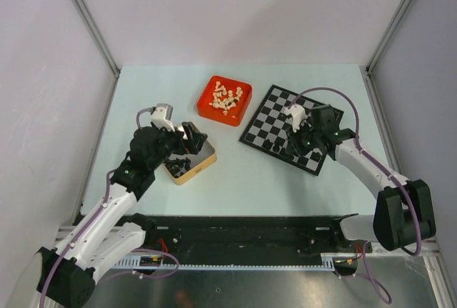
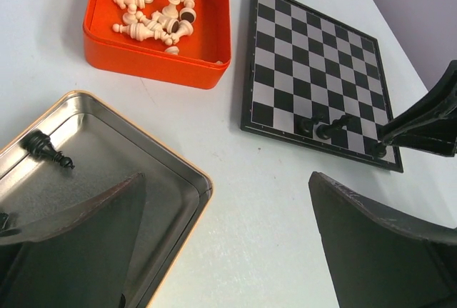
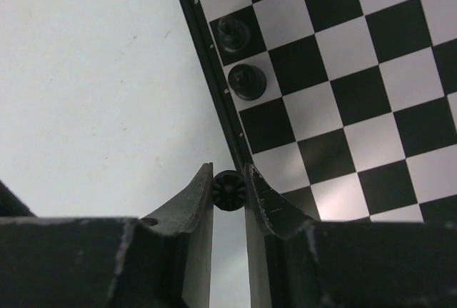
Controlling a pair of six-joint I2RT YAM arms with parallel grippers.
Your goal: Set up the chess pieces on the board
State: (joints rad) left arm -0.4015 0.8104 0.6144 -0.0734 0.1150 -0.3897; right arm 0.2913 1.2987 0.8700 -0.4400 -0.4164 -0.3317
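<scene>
Right gripper (image 3: 228, 176) is clenched on a black chess piece (image 3: 228, 192) at the edge of the board (image 3: 335, 101), where two black pieces (image 3: 246, 81) are stood. Left gripper (image 2: 225, 179) is held spread over the rim of a metal tin (image 2: 164, 152), in which several black pieces are laid.

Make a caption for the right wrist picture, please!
Right pincer holds a black chess piece at the board edge, near two others.

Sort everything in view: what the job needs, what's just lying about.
Job: board, black chess pieces on it, one in the right gripper, others in the metal tin.
Lying about: red tray, cream pieces in it.
</scene>
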